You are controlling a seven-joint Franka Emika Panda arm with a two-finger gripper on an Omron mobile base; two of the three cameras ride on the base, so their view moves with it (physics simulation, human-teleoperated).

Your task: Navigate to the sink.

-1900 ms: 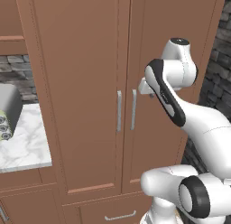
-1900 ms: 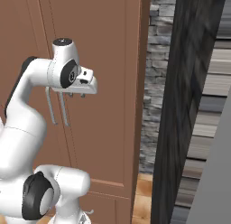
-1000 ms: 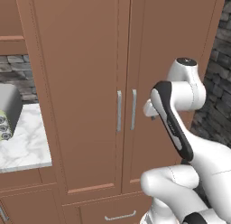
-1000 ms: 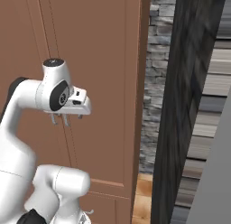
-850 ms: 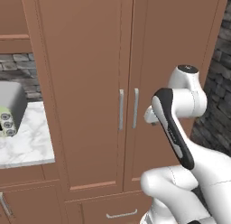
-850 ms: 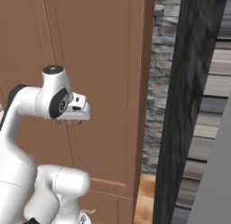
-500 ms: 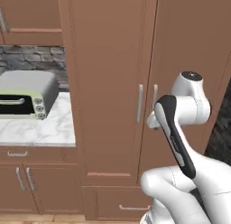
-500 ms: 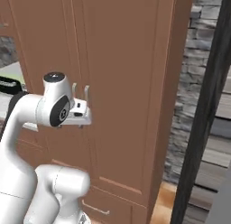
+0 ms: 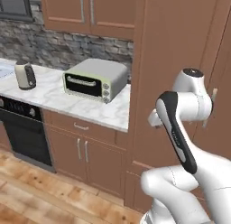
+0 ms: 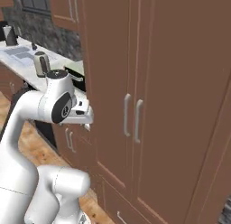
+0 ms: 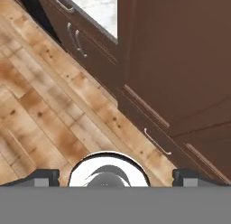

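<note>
The sink (image 10: pixel 19 52) is a pale grey patch set in the marble counter at the far upper left of the right base view, with a small dark faucet (image 10: pixel 34 47) beside it; its basins are too small to make out. A pale corner at the left edge of the left base view may be the sink's rim (image 9: pixel 3 72). My gripper (image 10: pixel 85 120) is held close in front of the base and points down at the wooden floor. In the hand view the gripper (image 11: pixel 115 175) has its fingertips (image 11: pixel 45 175) far apart, with nothing between them.
A tall brown cabinet (image 10: pixel 135 105) stands right ahead. On the marble counter (image 9: pixel 85 108) to the left sit a toaster oven (image 9: pixel 94 78) and a kettle (image 9: pixel 25 76). Below is a black oven front (image 9: pixel 20 128). A dark paper towel holder (image 10: pixel 8 34) stands near the sink.
Both base views have swung left: the counter, toaster oven, kettle and oven have come into view, and the dark stone wall has left the right side. The arm has folded lower.
</note>
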